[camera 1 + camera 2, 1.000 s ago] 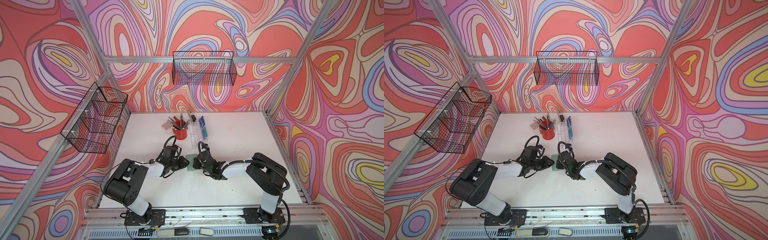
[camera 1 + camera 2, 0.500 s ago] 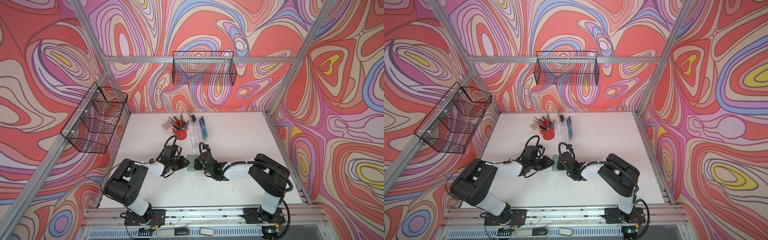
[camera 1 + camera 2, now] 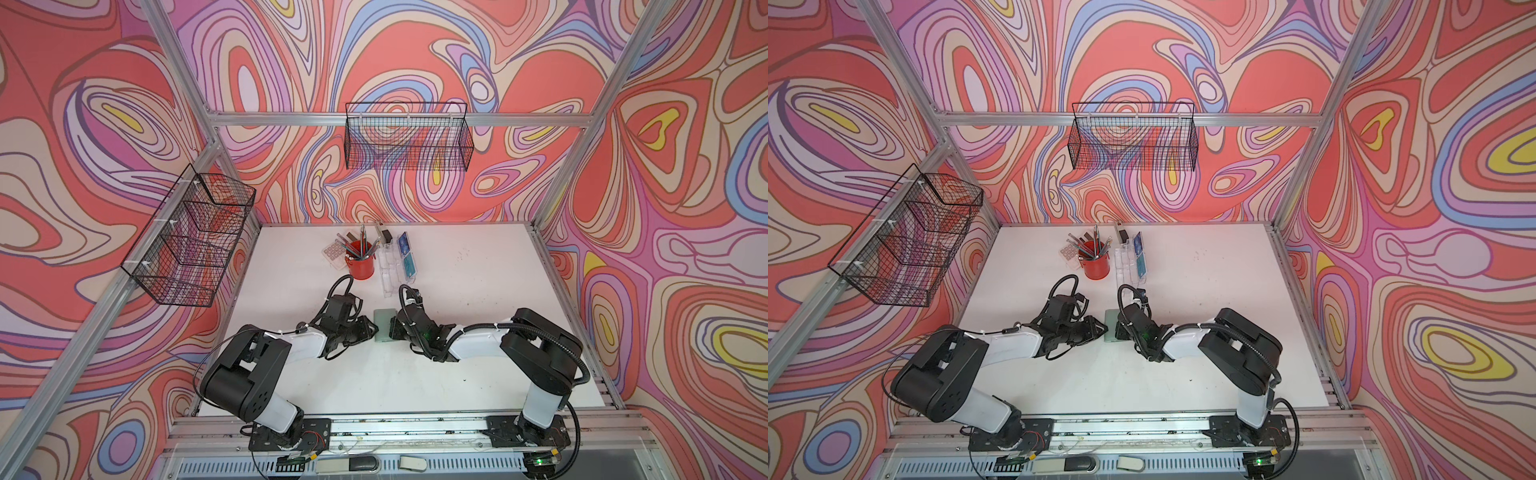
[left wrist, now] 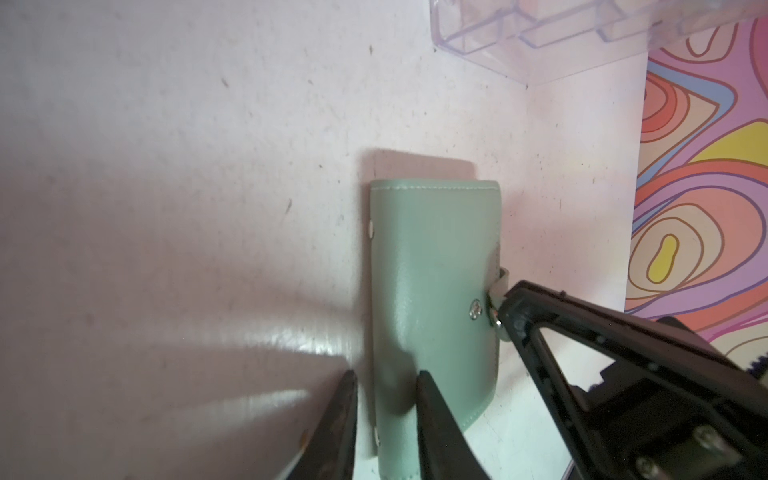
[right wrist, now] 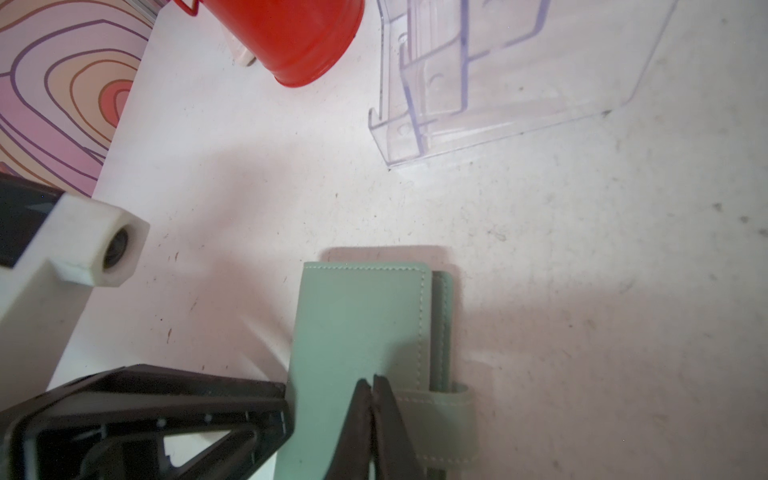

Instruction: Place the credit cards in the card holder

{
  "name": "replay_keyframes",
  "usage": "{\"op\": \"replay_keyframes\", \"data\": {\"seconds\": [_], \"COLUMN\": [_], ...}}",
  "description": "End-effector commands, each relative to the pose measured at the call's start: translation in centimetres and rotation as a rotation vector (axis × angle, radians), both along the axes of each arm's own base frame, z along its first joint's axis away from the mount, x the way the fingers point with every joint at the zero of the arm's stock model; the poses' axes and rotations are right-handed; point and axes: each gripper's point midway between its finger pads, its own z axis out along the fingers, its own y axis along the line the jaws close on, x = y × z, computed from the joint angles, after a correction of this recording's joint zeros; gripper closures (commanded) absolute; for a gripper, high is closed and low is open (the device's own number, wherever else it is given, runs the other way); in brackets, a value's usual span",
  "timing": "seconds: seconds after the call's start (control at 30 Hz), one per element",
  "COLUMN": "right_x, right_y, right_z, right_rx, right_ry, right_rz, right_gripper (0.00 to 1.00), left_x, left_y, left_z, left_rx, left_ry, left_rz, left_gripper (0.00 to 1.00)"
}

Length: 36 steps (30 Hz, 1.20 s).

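- right gripper (image 5: 372, 384): jaws pressed together on strap (image 5: 440, 405), its tab apparently lifted off snap stud (image 4: 475, 310); unfastened, ready for opening.
- left gripper (image 4: 386, 376): jaws apart, slightly wider than a second ago, straddling spine edge.
- card holder (image 4: 432, 291): closed, flat between both tips.
- credit cards (image 3: 406, 254): in clear stand (image 5: 498, 83), well beyond the tips; none loaded.
- arm poses: near unchanged from earlier top views.

A robotics lab test cell: aluminium frame (image 3: 291, 118), swirl-printed walls (image 3: 415, 50), white table (image 3: 478, 291).
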Motion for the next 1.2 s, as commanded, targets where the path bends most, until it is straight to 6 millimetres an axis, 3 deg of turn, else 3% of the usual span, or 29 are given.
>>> {"op": "replay_keyframes", "data": {"seconds": [0.0, 0.23, 0.97, 1.17], "right_x": [-0.4, -0.5, 0.5, 0.4], "right_y": [-0.2, 0.5, 0.4, 0.7], "right_z": [-0.5, -0.4, 2.7, 1.5], "right_rx": [-0.007, 0.010, 0.027, 0.013], "right_ry": [0.016, 0.015, -0.063, -0.043], "right_rz": [-0.008, 0.023, 0.003, 0.014], "right_gripper": [1.00, 1.00, 1.00, 1.00], "left_x": [-3.0, -3.4, -4.0, -4.0], "left_y": [1.1, 0.5, 0.3, 0.3], "left_z": [-2.6, -2.8, -3.7, -3.7], "left_rx": [0.064, 0.063, 0.091, 0.087], "left_ry": [0.119, 0.122, 0.146, 0.146], "left_rz": [0.008, -0.003, 0.036, 0.037], "left_gripper": [0.69, 0.69, 0.72, 0.73]}}
